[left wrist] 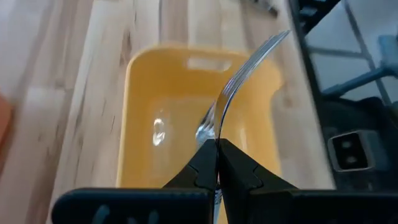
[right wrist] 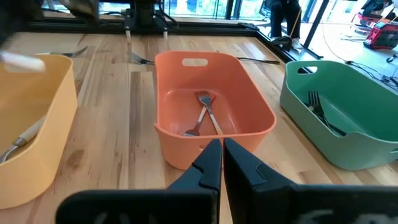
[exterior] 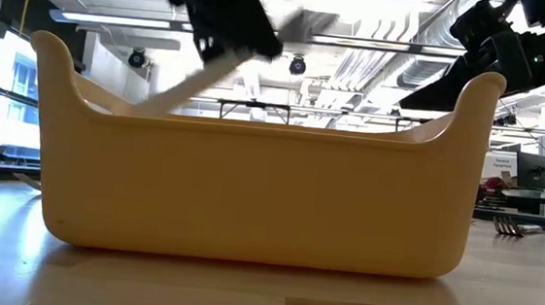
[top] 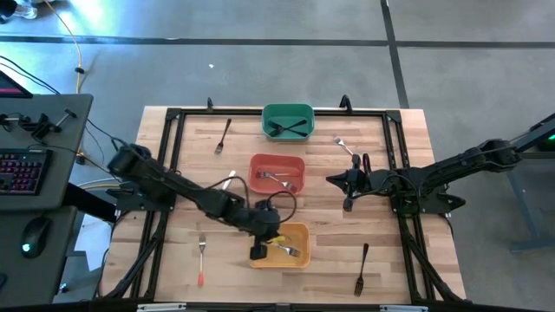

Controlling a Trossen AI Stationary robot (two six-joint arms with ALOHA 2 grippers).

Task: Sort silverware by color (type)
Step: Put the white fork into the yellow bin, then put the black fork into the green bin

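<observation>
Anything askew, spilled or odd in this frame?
Nothing spilled or damaged. The left gripper holds a silver-headed fork over the yellow plastic bin; several forks, like the orange-handled fork, lie unsorted on the wooden table.

The only legible text is "Equipment" on a white sign in the room beyond: none on the bins, none on the counter, none readable on the keyboard.

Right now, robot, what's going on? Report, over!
Left gripper shut on a fork, above the yellow bin. Right gripper shut, empty, facing the red bin. Nothing in the way.
</observation>
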